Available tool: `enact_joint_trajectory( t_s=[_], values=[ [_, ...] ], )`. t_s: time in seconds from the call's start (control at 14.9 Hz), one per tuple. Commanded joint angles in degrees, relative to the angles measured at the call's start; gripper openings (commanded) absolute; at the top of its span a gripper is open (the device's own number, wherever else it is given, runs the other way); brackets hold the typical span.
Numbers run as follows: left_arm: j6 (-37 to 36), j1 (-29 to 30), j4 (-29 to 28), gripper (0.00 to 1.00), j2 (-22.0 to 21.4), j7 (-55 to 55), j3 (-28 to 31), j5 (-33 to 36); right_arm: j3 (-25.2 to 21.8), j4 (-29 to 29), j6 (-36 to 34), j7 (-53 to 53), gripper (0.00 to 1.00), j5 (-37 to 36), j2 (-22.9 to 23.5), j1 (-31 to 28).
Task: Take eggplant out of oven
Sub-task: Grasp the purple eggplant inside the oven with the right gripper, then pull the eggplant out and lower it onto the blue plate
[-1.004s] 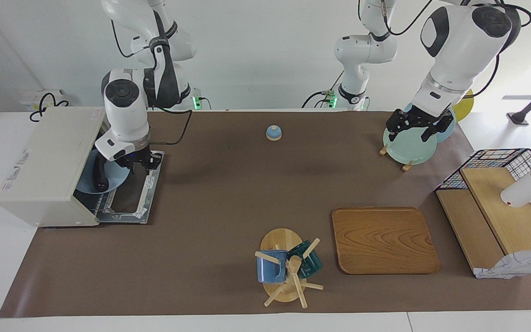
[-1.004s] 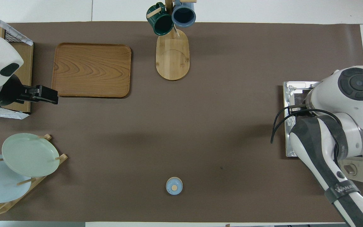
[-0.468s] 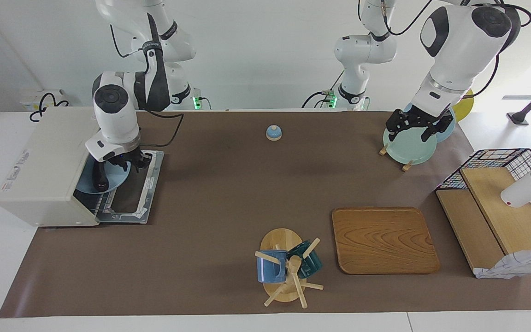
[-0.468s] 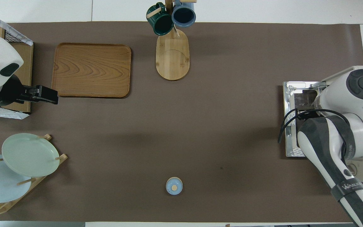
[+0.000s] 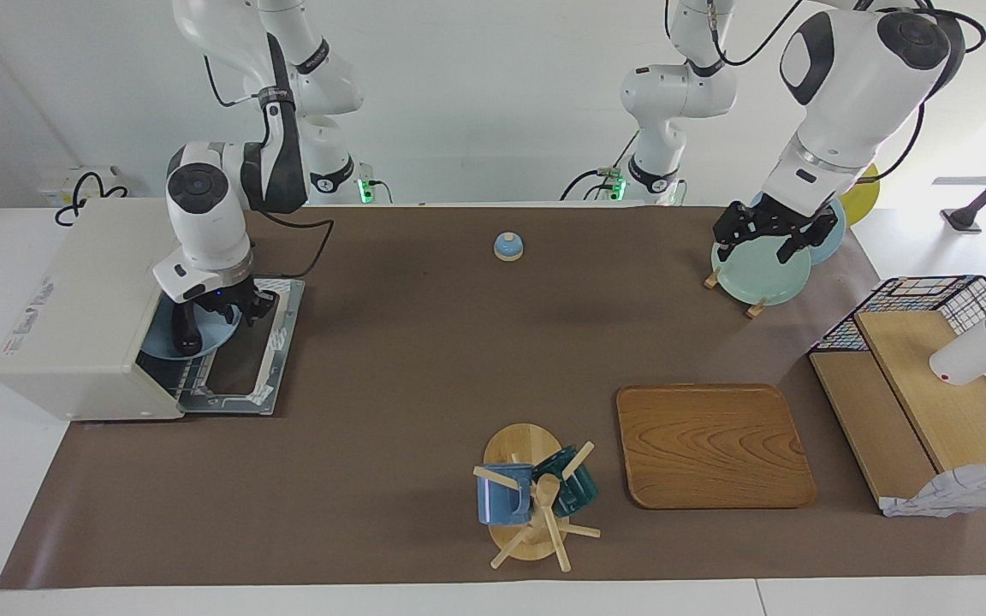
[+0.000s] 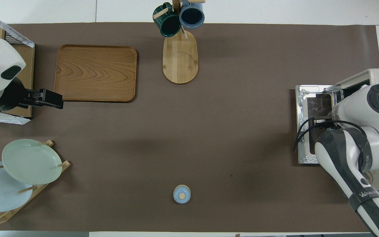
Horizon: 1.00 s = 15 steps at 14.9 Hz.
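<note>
The cream-white oven (image 5: pixel 86 299) stands at the right arm's end of the table, its door (image 5: pixel 245 355) folded flat onto the mat. Inside, on a light blue plate (image 5: pixel 212 335) on the wire rack, lies the dark eggplant (image 5: pixel 184 329). My right gripper (image 5: pixel 236 312) is low at the oven's mouth, over the plate and close beside the eggplant; whether they touch does not show. The overhead view has the arm covering gripper, plate and eggplant. My left gripper (image 5: pixel 761 246) waits, open and holding nothing, above the pale green plate (image 5: pixel 763 274).
A blue bell (image 5: pixel 508 246) sits near the robots at mid-table. A mug tree (image 5: pixel 531 496) and a wooden tray (image 5: pixel 711 445) lie toward the table's front edge. A plate rack (image 6: pixel 18 177) and a wire basket (image 5: pixel 947 359) with boards stand at the left arm's end.
My right arm has shifted toward the oven, bringing its gripper deeper over the plate beside the eggplant. The left arm has barely moved.
</note>
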Motion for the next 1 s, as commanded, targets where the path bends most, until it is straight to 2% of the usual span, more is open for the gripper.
enact_joint_trajectory(
  t_s=[0.0, 0.07, 0.47, 0.67, 0.94],
  values=[
    [0.31, -0.32, -0.36, 1.00, -0.48, -0.06, -0.18, -0.92, 0.49, -2.20, 0.90, -0.50, 0.02, -1.24, -2.09, -0.68],
    [0.31, -0.32, -0.19, 1.00, -0.48, -0.06, -0.27, -0.92, 0.49, -2.20, 0.38, -0.59, 0.00, -1.33, -2.26, -0.59],
    [0.31, -0.41, -0.18, 1.00, -0.40, -0.06, -0.36, -1.54, 0.67, -1.76, -3.57, -0.59, 0.00, -1.33, -2.70, 0.63],
    [0.40, -0.32, -0.10, 1.00, -0.40, -0.06, -0.36, -2.15, 0.93, 3.58, -9.89, 0.03, 0.00, -1.24, -1.74, 6.50],
    [0.49, -0.24, 0.08, 1.00, -0.40, -0.06, -0.27, -3.47, 1.11, 9.65, -13.86, 3.35, 0.00, -0.28, 0.72, 15.55]
  ],
)
